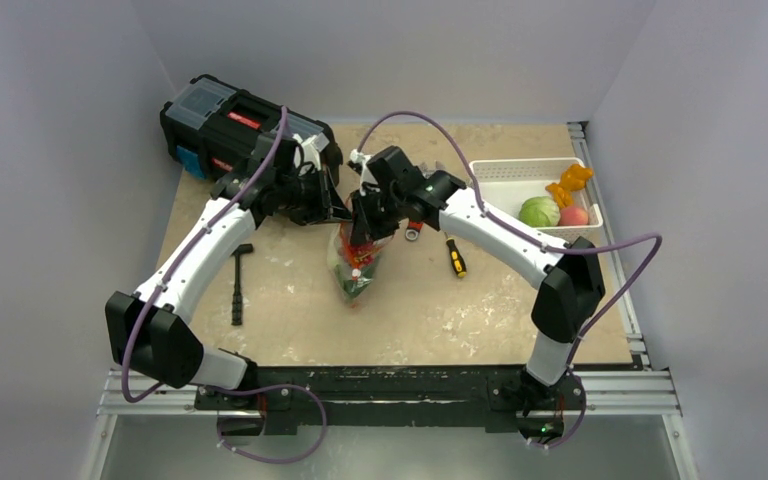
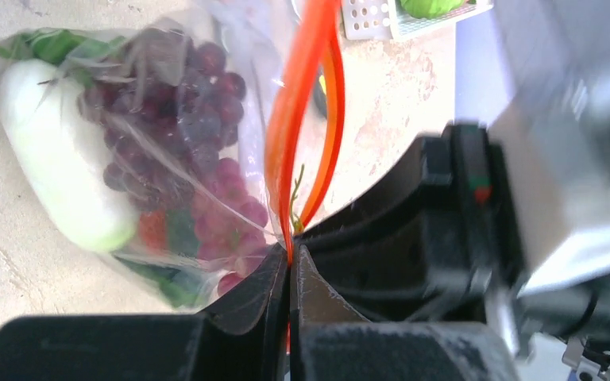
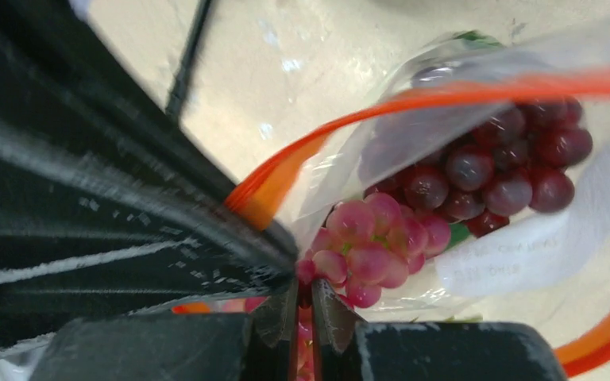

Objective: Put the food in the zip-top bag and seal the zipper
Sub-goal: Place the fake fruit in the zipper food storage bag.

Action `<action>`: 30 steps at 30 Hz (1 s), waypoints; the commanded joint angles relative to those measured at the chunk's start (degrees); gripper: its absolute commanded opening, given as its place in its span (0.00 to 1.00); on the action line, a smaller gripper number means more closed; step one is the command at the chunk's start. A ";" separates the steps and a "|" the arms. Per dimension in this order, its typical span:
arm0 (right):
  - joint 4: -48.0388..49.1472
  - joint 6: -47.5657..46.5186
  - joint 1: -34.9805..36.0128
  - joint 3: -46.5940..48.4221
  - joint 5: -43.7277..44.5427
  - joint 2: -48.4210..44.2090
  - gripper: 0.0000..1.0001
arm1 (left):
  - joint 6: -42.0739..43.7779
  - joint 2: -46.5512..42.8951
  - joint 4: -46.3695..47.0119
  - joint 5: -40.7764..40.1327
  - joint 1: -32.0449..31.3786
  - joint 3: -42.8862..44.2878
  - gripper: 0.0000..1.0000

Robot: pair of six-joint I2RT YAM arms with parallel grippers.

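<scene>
**Holds.** The left claw (image 2: 290,258) has its jaws together, clamped on the zipper (image 2: 300,103) at one end of the mouth of the zip-top bag (image 1: 354,262). The right claw (image 3: 306,300) has its jaws together on the bag's clear film beside the strip; the exact bite is partly hidden by its own finger.

**Judged purpose.** The two holds keep the mouth raised while the body trails onto the worktop (image 1: 290,330), so the load stays in.

**Zipper.** The two orange tracks stand apart and meet only at the left claw. It is not sealed.

**Bag contents.**
- Grape bunch (image 2: 198,135).
- Radish (image 2: 55,175).
- Leafy greens (image 2: 44,44).
- A small red-orange piece beneath the grapes, not identifiable.

**Basket.** The basket (image 1: 500,170) stands well to the right of the bag. It holds:
- Cabbage (image 1: 538,211).
- Orange piece (image 1: 570,182).
- Pink-red fruit (image 1: 574,216).

Filling is judged incomplete.

**Other items.** A screwdriver (image 1: 455,257) lies near the bag on its right.
</scene>
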 commanded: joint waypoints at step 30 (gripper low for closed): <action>1.64 5.76 -1.17 -0.45 -4.97 0.07 0.00 | -0.36 -0.42 2.83 2.86 0.34 0.83 0.00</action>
